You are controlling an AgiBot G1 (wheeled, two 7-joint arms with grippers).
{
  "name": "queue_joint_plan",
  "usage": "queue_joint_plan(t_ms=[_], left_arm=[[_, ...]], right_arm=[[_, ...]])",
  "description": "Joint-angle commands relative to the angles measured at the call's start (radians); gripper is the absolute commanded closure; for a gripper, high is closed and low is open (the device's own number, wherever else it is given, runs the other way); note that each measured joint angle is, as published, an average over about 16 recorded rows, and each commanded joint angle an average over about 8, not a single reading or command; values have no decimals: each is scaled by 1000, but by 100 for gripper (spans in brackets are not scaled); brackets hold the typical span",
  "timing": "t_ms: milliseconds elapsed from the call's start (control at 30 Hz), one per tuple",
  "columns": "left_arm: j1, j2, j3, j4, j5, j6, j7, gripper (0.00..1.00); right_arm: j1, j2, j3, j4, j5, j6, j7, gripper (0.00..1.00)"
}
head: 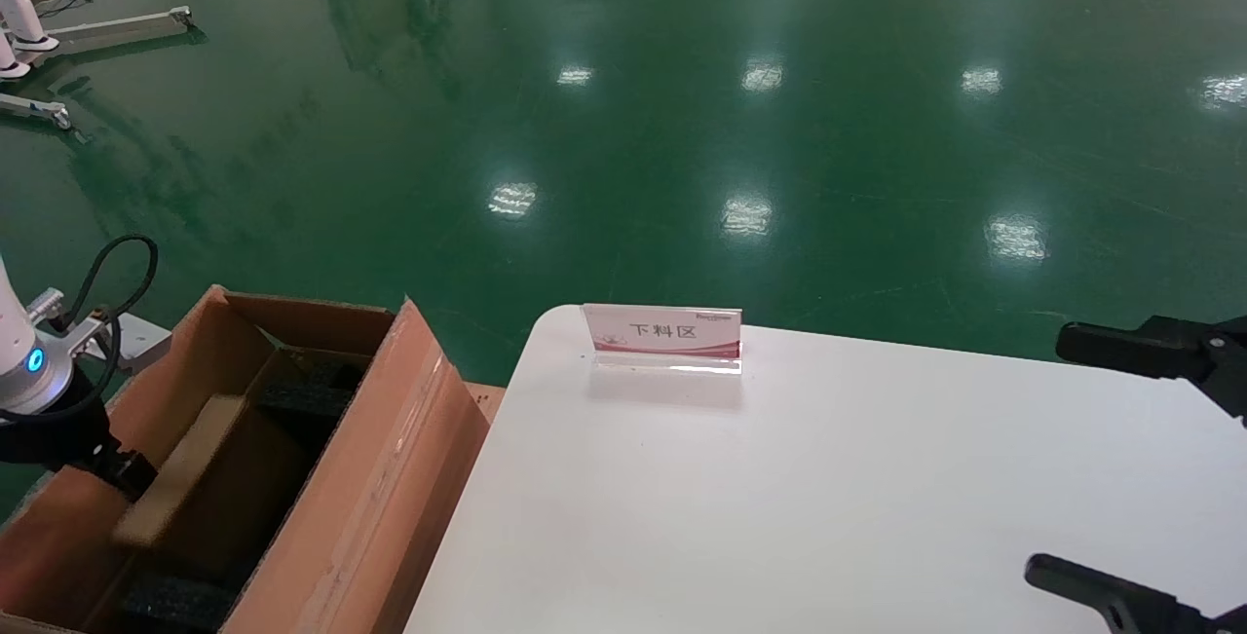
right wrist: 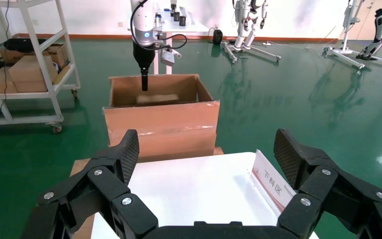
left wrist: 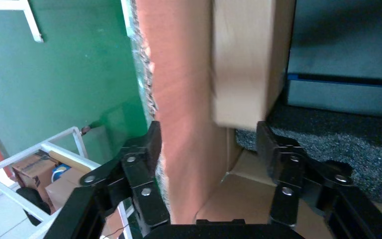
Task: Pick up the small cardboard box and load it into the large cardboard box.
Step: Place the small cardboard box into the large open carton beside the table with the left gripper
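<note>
Black, pebble-textured fingers of the right gripper (right wrist: 206, 159) fill the bottom of the right wrist view, spread wide with nothing between them; in the head view this gripper sits at the right edge of the frame, over the white rounded-corner table (head: 828, 498). A clear acrylic sign stand with a pink-and-white card (head: 663, 334) stands upright near the table's far edge, at the middle of the head view.

At the lower left of the head view stands the large cardboard box (head: 385, 488), a long brown corrugated carton with tall raised flaps and a strip of clear tape down its nearer wall. Black foam blocks (head: 175, 605) lie inside it. The small cardboard box (head: 200, 478), a flat reddish-brown carton with a paler tan narrow side, sits tilted within the large carton. The left gripper (head: 122, 473) reaches down into the carton at the left edge of the frame, just beside the small box. In the left wrist view its fingers (left wrist: 151, 144) are parted, one outside the carton's wall and the other inside; the small box's tan end lies beyond the tips, not clamped.
</note>
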Motion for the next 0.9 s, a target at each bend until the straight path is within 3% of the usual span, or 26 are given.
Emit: queue_joint_plan(t_ms=[33,400,667,900], left_arm=[[0,0,0,0,-1,0,0,0],[-31,0,-62,-14,19,-14,61,0],[-109,-55,-184,-59,35,-26,211,0],[-205,-165,-280,-150,6,-26,372,0]], right_arm=[[0,0,0,0,0,0,0,0],[0,0,0,0,0,0,0,0],[0,0,0,0,0,0,0,0],[0,0,0,0,0,0,0,0]])
